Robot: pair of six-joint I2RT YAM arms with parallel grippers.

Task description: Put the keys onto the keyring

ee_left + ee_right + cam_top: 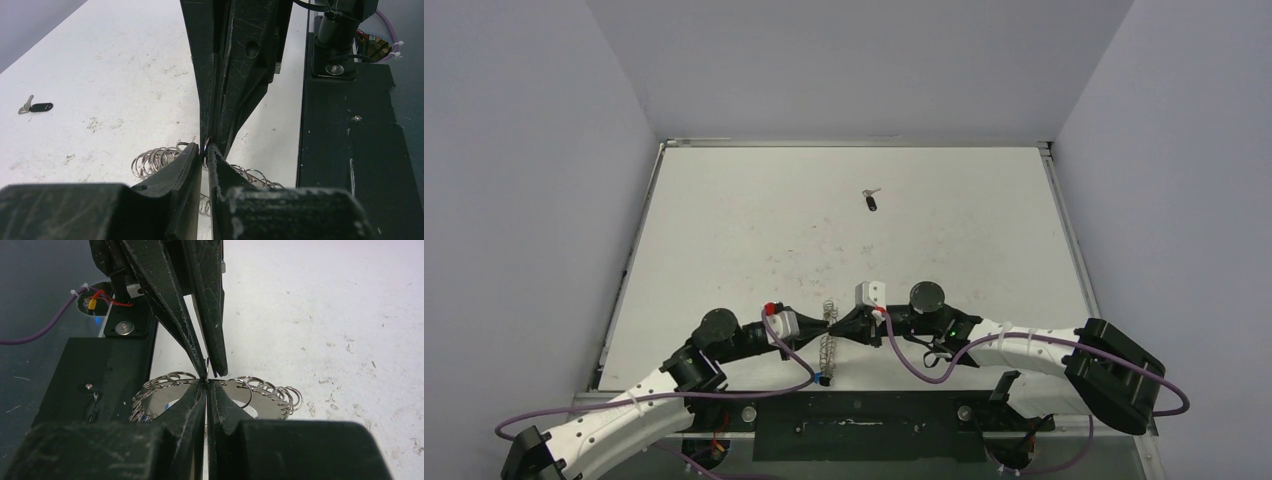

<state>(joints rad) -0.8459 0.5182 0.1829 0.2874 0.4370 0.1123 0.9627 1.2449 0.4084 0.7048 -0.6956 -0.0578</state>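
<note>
Close to the near edge of the table (724, 230), about in the middle, the two claws meet tip to tip. The left claw (205, 152) is clenched, with only a thin gap, and a thin wire loop of the keyring (827, 342) sits in that gap. The right claw (206, 386) is clenched too, and it looks like it pinches the same loop from the other side. So both claws grasp the keyring, and neither one has a key. From above, the keyring looks like a thin line that runs from the near edge toward the far edge, so I think it stands up on its rim between the claws. Far past the claws, toward the far edge and a little to the right of the middle, lies one small key (871, 201) with a black head. It is well apart from the keyring. It lies almost near to far, with the black head toward the claws and the silver end toward the far edge. I cannot see a second black key. The right arm is a bit nearer to it, but I think the left arm should let go and reach. There is lots of open table around the key, and it is not near any edge.
</note>
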